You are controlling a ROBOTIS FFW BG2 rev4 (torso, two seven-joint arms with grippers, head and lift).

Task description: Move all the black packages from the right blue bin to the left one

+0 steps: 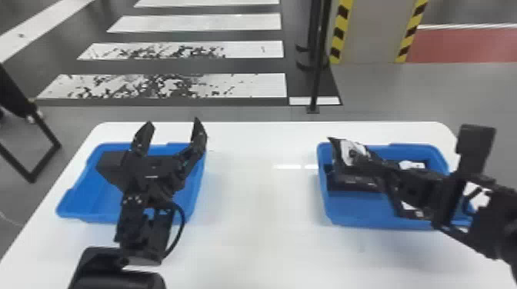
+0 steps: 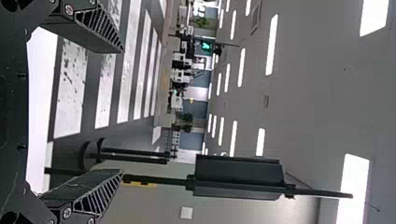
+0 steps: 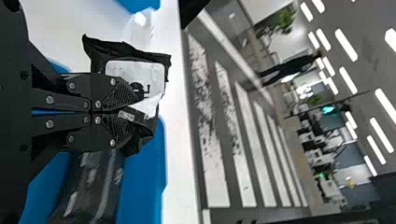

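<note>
While the right arm (image 1: pixel 427 186) comes in from the right edge of the head view and stretches over the right bin toward its left end, its tool, the right tool (image 1: pixel 368 158), has its fingers closed together on a black package with a white label (image 1: pixel 351 151). In the right wrist view the fingertips pinch this package by one part, and the rest spreads out around and beyond them.

The left arm (image 1: pixel 132 226) rises from the bottom edge of the head view and points away from the robot. Its tool, the left tool (image 1: pixel 172 127), is above the left bin, the two fingers spread wide, with nothing between them.

The held package is over the left part of the right bin (image 1: pixel 357 211). More black packages lie in that bin: a dark, shiny one (image 1: pixel 352 182) just below the held one, and others with white patches, partly hidden by the right arm. The left bin (image 1: pixel 94 198) stands well apart from the right one, its blue bottom partly visible around the left arm. Both bins rest on a white tabletop (image 1: pixel 254 230). Beyond it are a grey floor (image 1: pixel 454 92) with white stripes, a thin black post (image 1: pixel 317 77) and a pillar (image 1: pixel 372 30) with yellow-and-black edges.
</note>
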